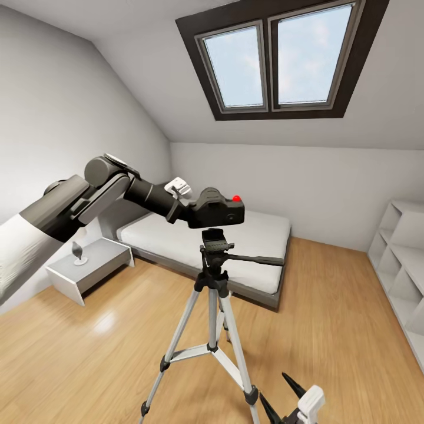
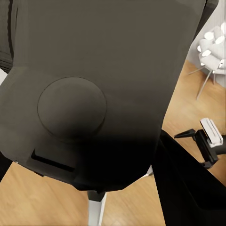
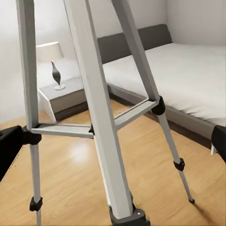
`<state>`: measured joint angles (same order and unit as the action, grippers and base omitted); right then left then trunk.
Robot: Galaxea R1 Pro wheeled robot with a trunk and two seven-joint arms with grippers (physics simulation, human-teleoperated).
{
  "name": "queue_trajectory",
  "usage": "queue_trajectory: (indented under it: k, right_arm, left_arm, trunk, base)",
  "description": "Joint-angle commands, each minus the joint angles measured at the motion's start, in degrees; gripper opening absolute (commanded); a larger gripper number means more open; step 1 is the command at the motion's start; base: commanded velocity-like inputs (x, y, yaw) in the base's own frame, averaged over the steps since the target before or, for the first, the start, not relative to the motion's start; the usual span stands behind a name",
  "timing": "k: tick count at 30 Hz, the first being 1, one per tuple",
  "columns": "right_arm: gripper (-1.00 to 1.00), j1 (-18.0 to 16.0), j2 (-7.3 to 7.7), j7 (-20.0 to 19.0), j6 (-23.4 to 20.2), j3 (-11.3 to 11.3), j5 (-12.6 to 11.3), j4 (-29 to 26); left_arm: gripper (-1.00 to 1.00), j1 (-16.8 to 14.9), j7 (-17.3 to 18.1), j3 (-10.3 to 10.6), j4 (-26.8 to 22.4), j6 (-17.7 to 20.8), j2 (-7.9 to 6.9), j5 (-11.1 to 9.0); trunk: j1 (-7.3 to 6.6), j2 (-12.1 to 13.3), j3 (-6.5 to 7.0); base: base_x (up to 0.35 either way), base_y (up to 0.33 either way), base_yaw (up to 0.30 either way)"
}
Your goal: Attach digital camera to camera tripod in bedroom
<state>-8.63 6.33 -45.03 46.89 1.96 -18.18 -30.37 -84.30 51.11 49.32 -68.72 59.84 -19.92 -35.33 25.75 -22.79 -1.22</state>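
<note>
The left gripper is clamped on the small black boxy digital camera, holding it in the air just above the black head of the tall silver-legged camera tripod; a narrow gap shows between the camera's underside and the mounting plate. The camera has a humped top, a round red button on its upper right corner and a short lens barrel facing away from the arm. In the left wrist view its dark body sits very close to the lens, with a shallow round disc and a narrow slot on the face turned to that view.

The tripod stands on the light wood floor in front of the low grey bed with its white mattress. Its long black pan handle sticks out sideways toward the right, and grey braces tie the three metal legs to the centre column. The right wrist view looks through those legs toward the bed and a grey nightstand bearing a lamp with a white shade and a slender dark base.

The right gripper hangs low beside the tripod's right foot, its two pointed black fingers spread apart and holding nothing.

Above, a dark-framed double skylight is set in the sloped white ceiling, and white shelving lines the right wall.
</note>
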Motion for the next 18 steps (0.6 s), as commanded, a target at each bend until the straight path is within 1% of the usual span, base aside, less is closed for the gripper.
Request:
queue_trajectory:
  k: [1,3,4,10,11,13,14,16,17,18]
  right_arm:
    - [1.0,-0.1,-0.18,-0.4,-1.2,0.2,-0.6,-1.1]
    - [1.0,-0.1,-0.43,-0.3,-2.2,0.2,-0.5,-2.1]
    - [1.0,-0.1,-0.79,-0.3,-2.8,0.3,-0.5,-2.8]
    - [1.0,-0.1,-2.19,-0.2,-5.2,0.4,-0.2,-3.9]
    - [1.0,-0.3,-2.82,0.4,-6.6,0.4,-0.1,-4.5]
    - [1.0,-0.3,-3.13,0.9,-6.9,0.4,-0.1,-4.8]
    - [1.0,-0.4,-3.53,1.8,-7.0,0.4,0.0,-5.0]
    - [1.0,-0.4,-3.86,2.7,-7.1,0.6,0.1,-5.2]
    - [1.0,-0.6,-4.08,3.6,-7.2,1.0,0.5,-5.3]
    - [1.0,-1.2,-4.55,6.1,-7.4,2.6,2.0,-5.5]
  left_arm:
    - [-1.0,-0.1,0.2,0.1,0.0,0.2,0.03,0.0]
    - [-1.0,-0.1,0.2,0.1,0.0,0.2,0.1,0.0]
    - [-1.0,-0.1,0.2,0.1,0.0,0.2,0.21,0.0]
    - [-1.0,-0.1,0.2,0.1,0.0,0.2,0.57,0.0]
    - [-1.0,-0.1,0.2,0.2,0.0,0.2,0.64,0.0]
    - [-1.0,-0.1,0.2,0.1,0.0,0.2,0.67,0.0]
    - [-1.0,-0.1,0.2,0.1,0.0,0.2,0.7,0.0]
    - [-1.0,-0.1,0.2,0.2,0.0,0.2,0.72,0.0]
    - [-1.0,-0.1,0.2,0.2,0.0,0.2,0.73,0.0]
    - [-1.0,-0.1,0.2,0.1,0.0,0.2,0.75,0.0]
  trunk:
    - [0.04,-0.1,-0.13]
    - [0.04,-0.1,-0.13]
    - [0.04,-0.1,-0.13]
    - [0.04,-0.1,-0.13]
    - [0.04,-0.1,-0.13]
    - [0.04,-0.1,-0.13]
    - [0.04,-0.1,-0.13]
    - [0.04,-0.1,-0.13]
    - [0.04,-0.1,-0.13]
    - [0.04,-0.1,-0.13]
  base:
    - [0.0,0.0,0.0]
    - [0.0,0.0,0.0]
    - [0.0,0.0,0.0]
    - [0.0,0.0,0.0]
    - [0.0,0.0,0.0]
    - [0.0,0.0,0.0]
    - [0.0,0.0,0.0]
    - [0.0,0.0,0.0]
    - [0.0,0.0,0.0]
    - [0.0,0.0,0.0]
